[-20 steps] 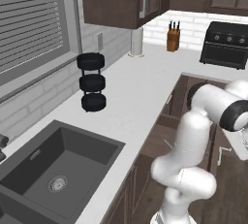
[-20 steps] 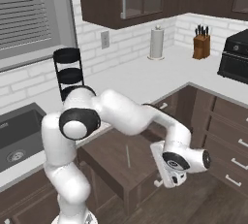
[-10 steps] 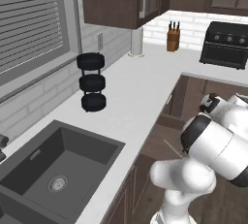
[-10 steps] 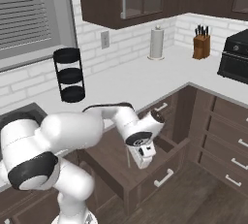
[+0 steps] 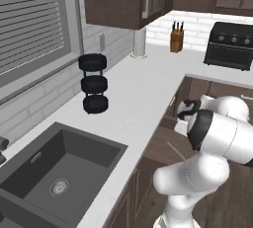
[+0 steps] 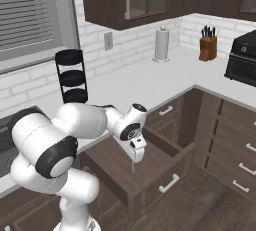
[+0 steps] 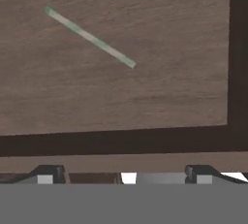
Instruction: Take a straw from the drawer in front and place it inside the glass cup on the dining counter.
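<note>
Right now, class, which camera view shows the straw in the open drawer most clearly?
The hand view: the straw lies whole and slanted on the drawer floor. The left base view shows it as a faint pale line beside the arm; in the right base view it shows as a faint pale line just below the gripper.

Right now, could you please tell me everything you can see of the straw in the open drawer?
The straw is a very thin, straight stick, pale whitish with greenish stretches, plastic by its look. It lies flat on the brown wooden floor of the drawer, running diagonally across the hand view, clear of the drawer's walls. Nothing but the floor touches it. The open gripper hangs above it, apart from it.
</note>
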{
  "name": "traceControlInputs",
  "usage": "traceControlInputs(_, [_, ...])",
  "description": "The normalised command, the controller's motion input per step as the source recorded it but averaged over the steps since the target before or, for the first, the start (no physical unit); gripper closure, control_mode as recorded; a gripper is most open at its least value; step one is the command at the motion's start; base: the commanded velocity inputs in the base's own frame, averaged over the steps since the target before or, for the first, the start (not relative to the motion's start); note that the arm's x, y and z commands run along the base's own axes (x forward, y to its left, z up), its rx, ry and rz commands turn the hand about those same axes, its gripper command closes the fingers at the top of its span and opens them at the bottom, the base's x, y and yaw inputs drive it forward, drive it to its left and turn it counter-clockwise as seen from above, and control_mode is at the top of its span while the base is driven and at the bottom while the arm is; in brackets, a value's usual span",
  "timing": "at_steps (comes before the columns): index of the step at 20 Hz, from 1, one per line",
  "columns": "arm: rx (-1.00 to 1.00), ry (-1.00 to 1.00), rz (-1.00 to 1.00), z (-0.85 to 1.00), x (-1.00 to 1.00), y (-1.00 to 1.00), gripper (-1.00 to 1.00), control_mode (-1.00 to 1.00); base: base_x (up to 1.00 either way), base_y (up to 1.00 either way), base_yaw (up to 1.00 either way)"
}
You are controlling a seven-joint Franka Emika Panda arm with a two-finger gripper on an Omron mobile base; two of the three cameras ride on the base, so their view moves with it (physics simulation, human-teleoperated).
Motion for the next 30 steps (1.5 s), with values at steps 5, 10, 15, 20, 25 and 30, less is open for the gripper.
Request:
traceControlInputs(5, [0.0,0.01,0.0,0.0,0.03,-0.12,-1.0,-1.0,0.0,0.0,0.0])
traceControlInputs(10, [0.0,0.0,0.14,-0.17,0.12,-0.01,-1.0,-1.0,0.0,0.0,0.0])
traceControlInputs(15, [-0.01,0.0,0.23,-0.26,0.18,0.0,-1.0,-1.0,0.0,0.0,0.0])
traceControlInputs(20, [0.0,-0.03,0.3,-0.31,0.15,0.0,-1.0,-1.0,0.0,0.0,0.0])
traceControlInputs(25, [0.0,-0.1,0.17,-0.33,0.0,-0.01,-1.0,-1.0,0.0,0.0,0.0])
traceControlInputs(30, [0.0,-0.06,0.03,-0.3,0.02,0.0,-1.0,-1.0,0.0,0.0,0.0])
